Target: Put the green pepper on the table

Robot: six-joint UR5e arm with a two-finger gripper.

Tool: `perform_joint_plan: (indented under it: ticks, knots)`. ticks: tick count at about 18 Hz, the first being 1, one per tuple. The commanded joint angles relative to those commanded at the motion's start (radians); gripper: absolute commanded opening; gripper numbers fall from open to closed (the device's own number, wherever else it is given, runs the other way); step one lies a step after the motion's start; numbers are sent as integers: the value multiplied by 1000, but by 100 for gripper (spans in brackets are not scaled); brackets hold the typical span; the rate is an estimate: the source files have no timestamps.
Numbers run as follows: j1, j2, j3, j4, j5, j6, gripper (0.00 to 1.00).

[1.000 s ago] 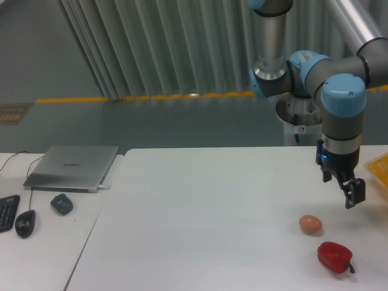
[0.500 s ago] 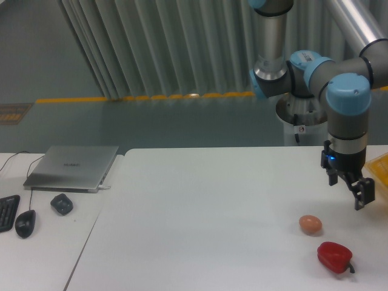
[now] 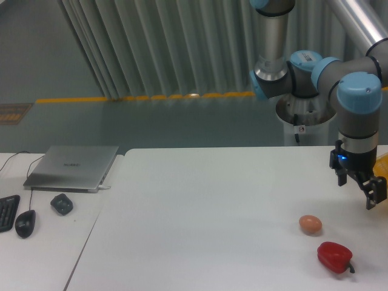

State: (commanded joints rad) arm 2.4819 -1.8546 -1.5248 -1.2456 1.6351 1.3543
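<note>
The table (image 3: 200,212) is a large white surface with a smooth, plain top and a rounded corner at its rear left. Two items rest directly on it, both near the right front: a small brown egg (image 3: 310,224) and, just in front of it and slightly to the right, a glossy red pepper (image 3: 334,257); the two are near each other but not touching. A white desk (image 3: 45,242) adjoins the table on the left. It carries a closed laptop (image 3: 73,167), a small dark object (image 3: 61,204), a mouse (image 3: 25,223) and a keyboard (image 3: 7,213) at the left edge.
</note>
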Motion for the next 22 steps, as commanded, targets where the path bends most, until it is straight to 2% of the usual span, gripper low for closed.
perform_joint_plan:
  ticks: [4,6,9,12,15,22]
  knots:
    - [8,8,-8,-11,130,184,100]
    - [26,20,-12,-44,163,184,100]
    - [119,34,-11,-60,140,67,100]
    - [166,29,-12,-58,100,7,100]
    - [183,17,-5,-58,39,-235,100]
    - [245,-3,-8,-61,61,-251,100]
